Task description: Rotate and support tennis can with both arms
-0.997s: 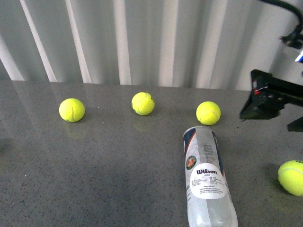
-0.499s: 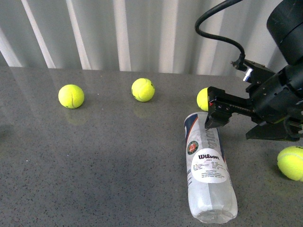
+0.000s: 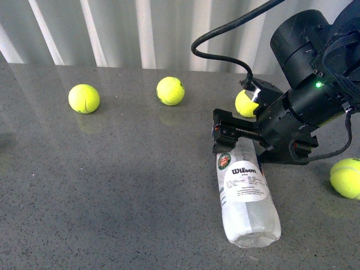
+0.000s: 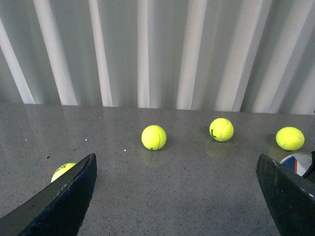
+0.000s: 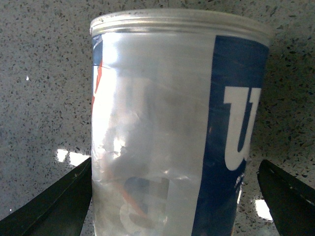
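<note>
tennis can [image 3: 246,198] lies on its side on grey table [image 3: 112,185], clear tube empty-looking. right gripper [image 3: 225,134] spread wide, low over can's far, labelled end, one jaw either side. left gripper [image 4: 177,196] spread too, apart from can.

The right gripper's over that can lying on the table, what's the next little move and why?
Probably close the right gripper on the tennis can just behind its metal rim. The right wrist view shows the can lying between the spread fingers, so it seems lined up for a grasp. The left gripper is open and away from the can, not supporting it yet.
</note>
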`<state>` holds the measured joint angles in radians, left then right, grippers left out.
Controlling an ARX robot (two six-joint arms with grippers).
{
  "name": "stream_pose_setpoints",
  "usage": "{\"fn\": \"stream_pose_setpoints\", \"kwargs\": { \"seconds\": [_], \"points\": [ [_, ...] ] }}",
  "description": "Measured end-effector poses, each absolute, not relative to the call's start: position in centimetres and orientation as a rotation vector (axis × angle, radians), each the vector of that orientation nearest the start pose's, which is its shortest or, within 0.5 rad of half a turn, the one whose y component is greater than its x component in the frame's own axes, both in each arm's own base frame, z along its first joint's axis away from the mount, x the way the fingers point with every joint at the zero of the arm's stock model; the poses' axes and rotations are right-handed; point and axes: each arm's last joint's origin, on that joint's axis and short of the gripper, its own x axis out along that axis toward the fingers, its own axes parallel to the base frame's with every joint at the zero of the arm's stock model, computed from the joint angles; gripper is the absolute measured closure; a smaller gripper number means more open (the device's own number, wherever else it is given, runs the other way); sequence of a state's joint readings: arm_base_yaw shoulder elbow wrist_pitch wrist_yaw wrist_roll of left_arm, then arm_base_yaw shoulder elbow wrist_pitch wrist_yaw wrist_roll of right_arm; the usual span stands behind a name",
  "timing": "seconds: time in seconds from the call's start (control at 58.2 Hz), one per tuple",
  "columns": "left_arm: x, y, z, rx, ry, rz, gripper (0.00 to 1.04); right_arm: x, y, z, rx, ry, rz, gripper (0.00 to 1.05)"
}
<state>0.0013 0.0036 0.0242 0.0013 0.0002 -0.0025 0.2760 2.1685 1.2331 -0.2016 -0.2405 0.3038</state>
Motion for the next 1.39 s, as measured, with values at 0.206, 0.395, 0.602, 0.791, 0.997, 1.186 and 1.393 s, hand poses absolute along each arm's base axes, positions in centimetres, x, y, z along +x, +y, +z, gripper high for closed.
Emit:
{"fn": "stream_pose_setpoints", "kwargs": {
  "seconds": [0.206, 0.395, 0.602, 0.791, 0.997, 1.186, 1.393],
  "points": [
    [9.6, 0.0, 17.2, -0.002, -0.022, 0.001, 0.07, 38.6, 11.3, 7.1, 0.237, 1.202, 0.274, 0.45],
    [9.6, 0.0, 17.2, -0.002, -0.022, 0.002, 0.07, 38.8, 11.3, 7.3, 0.222, 1.193, 0.276, 0.66],
    [9.6, 0.0, 17.2, -0.002, -0.022, 0.002, 0.07, 38.8, 11.5, 7.6, 0.204, 1.183, 0.282, 0.78],
    [9.6, 0.0, 17.2, -0.002, -0.022, 0.002, 0.07, 38.7, 11.6, 7.9, 0.192, 1.178, 0.287, 0.87],
    [9.6, 0.0, 17.2, -0.002, -0.022, 0.001, 0.07, 38.6, 11.9, 8.4, 0.169, 1.167, 0.292, 0.93],
    [9.6, 0.0, 17.2, -0.002, -0.022, 0.001, 0.07, 38.3, 12.5, 10.1, 0.095, 1.116, 0.300, 0.97],
    [9.6, 0.0, 17.2, -0.002, -0.022, 0.001, 0.07, 37.0, 13.3, 14.9, -0.278, 0.866, 0.298, 0.99]
  ]
}}
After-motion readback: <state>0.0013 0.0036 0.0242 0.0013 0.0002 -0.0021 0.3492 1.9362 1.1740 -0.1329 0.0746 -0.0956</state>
